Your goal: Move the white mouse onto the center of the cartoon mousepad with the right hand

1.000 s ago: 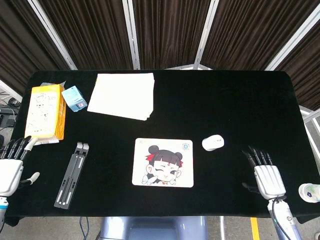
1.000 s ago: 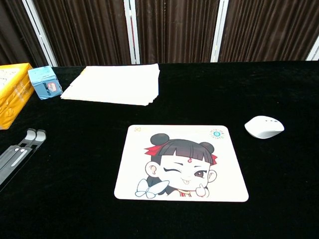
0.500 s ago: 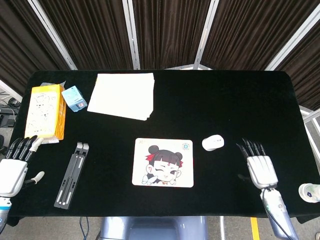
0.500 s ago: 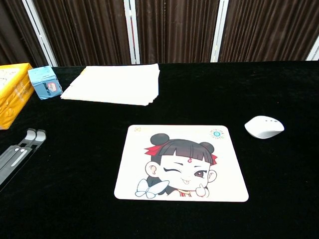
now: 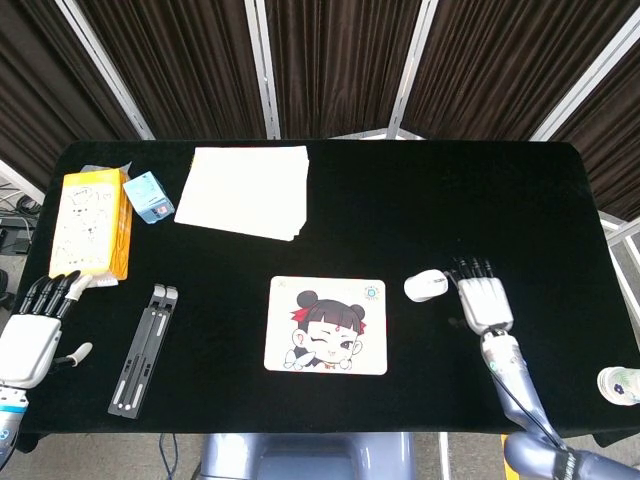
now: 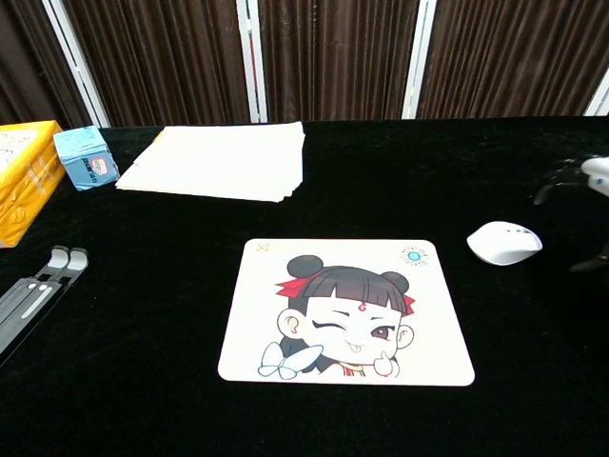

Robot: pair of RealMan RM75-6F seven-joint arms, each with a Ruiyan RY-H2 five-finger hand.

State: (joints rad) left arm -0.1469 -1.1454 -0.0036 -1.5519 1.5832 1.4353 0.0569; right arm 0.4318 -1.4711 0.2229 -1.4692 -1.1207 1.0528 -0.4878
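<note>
The white mouse [image 5: 426,286] [image 6: 504,243] lies on the black table just right of the cartoon mousepad [image 5: 327,325] [image 6: 346,310], which shows a winking girl. My right hand [image 5: 482,299] hovers immediately right of the mouse with its fingers spread and nothing in it; its dark fingers and part of its white hand enter the chest view at the right edge. My left hand [image 5: 32,329] is open at the table's front left corner, far from both.
A grey folding stand [image 5: 144,347] lies left of the pad. A yellow box [image 5: 91,222], a small blue box [image 5: 149,196] and a stack of white paper [image 5: 246,190] sit at the back left. A small white item [image 5: 620,384] is at the right edge.
My right hand has moved forward and left from the table's front right, ending beside the mouse. The mouse and pad have not moved. The left hand shifted only slightly.
</note>
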